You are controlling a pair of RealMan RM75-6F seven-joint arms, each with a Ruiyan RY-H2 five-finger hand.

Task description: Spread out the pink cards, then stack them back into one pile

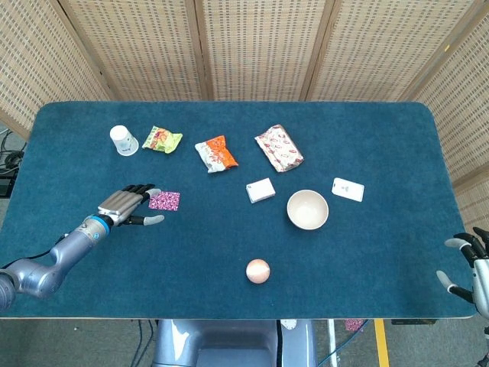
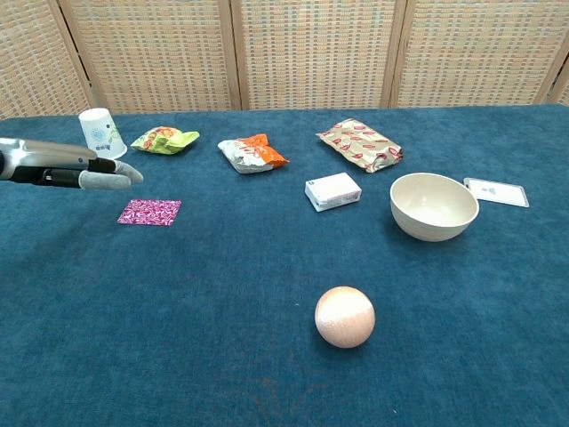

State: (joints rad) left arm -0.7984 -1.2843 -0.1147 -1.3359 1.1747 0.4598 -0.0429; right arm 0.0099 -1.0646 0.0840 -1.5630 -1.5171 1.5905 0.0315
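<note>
The right hand [image 1: 472, 264] is hanging at the worktop's [image 1: 382, 252] near right corner, fingers apart and holding nothing. Left of the bowl [image 1: 307, 209], past the ball [image 1: 257, 271], the left hand [image 1: 126, 205] is hovering flat with fingers spread, fingertips just beside the pink cards [image 1: 164, 200], which are lying in one pile. Behind the bowl, a cup [image 1: 123, 141] and three snack packs are lying.
</note>
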